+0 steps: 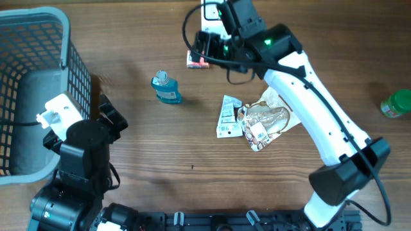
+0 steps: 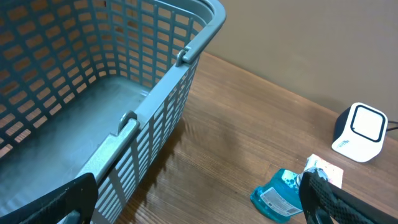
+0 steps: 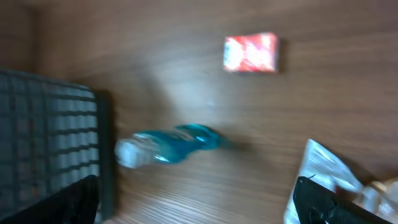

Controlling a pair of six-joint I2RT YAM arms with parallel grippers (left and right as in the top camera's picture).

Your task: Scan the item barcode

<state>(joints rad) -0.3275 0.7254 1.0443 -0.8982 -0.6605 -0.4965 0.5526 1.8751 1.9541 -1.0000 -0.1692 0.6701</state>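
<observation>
Nothing is held. The white barcode scanner stands at the table's far edge, also visible in the left wrist view as the scanner. My right gripper hovers open just in front of it, above a red and white packet. The blurred right wrist view shows the red packet and a blue bottle beyond the open right gripper. The blue bottle lies mid-table. My left gripper stays open beside the basket; through the left gripper I see the bottle.
A grey-blue mesh basket fills the left side. A white printed packet and a crumpled clear bag lie under the right arm's forearm. A green container sits at the right edge.
</observation>
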